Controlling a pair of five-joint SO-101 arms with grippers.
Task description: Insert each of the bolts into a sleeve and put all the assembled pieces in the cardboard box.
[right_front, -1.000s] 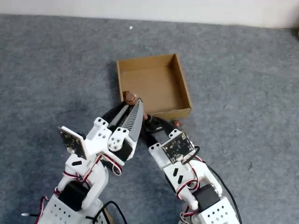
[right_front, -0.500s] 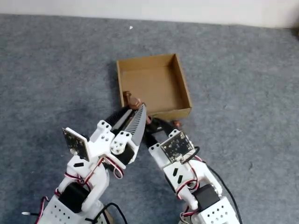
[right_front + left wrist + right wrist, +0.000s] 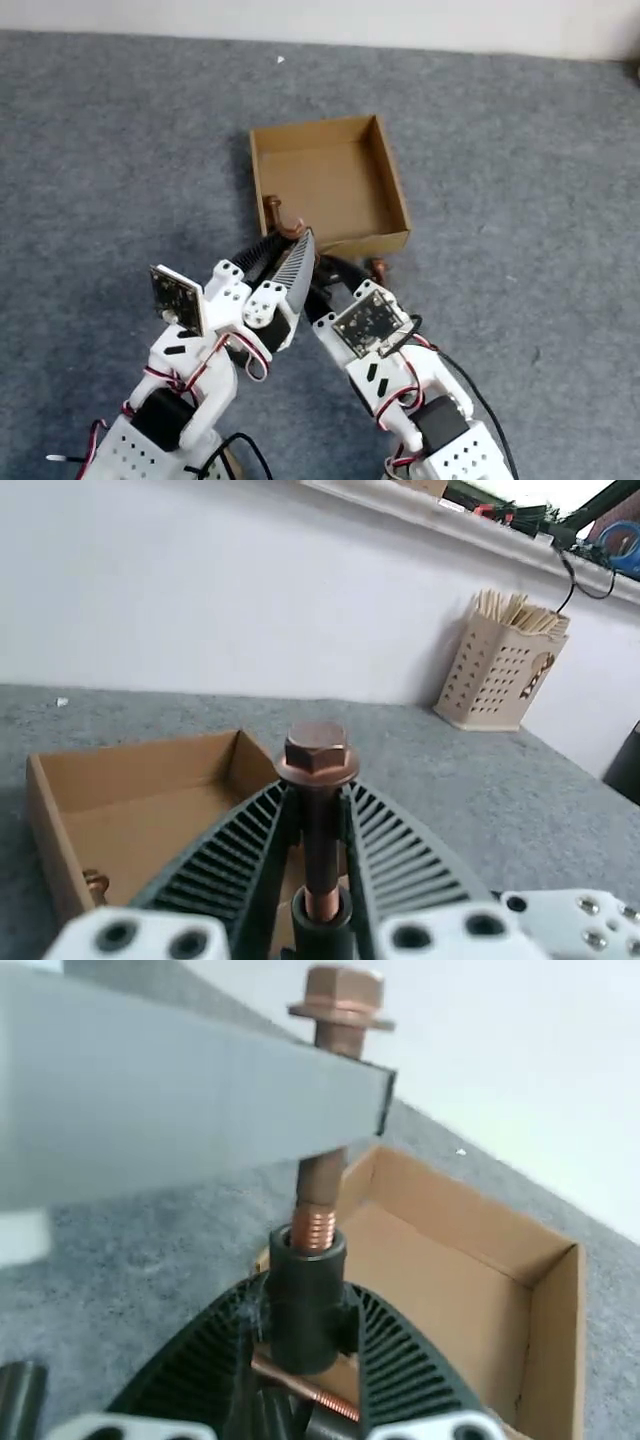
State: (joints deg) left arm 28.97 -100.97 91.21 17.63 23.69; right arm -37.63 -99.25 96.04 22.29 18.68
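My left gripper [image 3: 317,798] is shut on a copper bolt [image 3: 316,780], held upright with its hex head on top. Its threaded tip sits in the mouth of a black sleeve [image 3: 304,1300], which my right gripper [image 3: 306,1296] is shut on just below. In the high view the two grippers meet at the near edge of the cardboard box [image 3: 390,190]: left gripper [image 3: 293,240], bolt [image 3: 291,229], right gripper [image 3: 318,268]. A copper piece [image 3: 95,885] lies inside the box at its near left corner.
Another copper bolt [image 3: 377,267] lies on the grey carpet against the box's near wall. A second bolt [image 3: 300,1390] shows under the held sleeve, and a dark sleeve [image 3: 14,1392] lies off to one side. A perforated holder with sticks [image 3: 500,660] stands by the far wall.
My left gripper has lowered the bolt to the mouth of the sleeve. The right arm has shifted slightly left.
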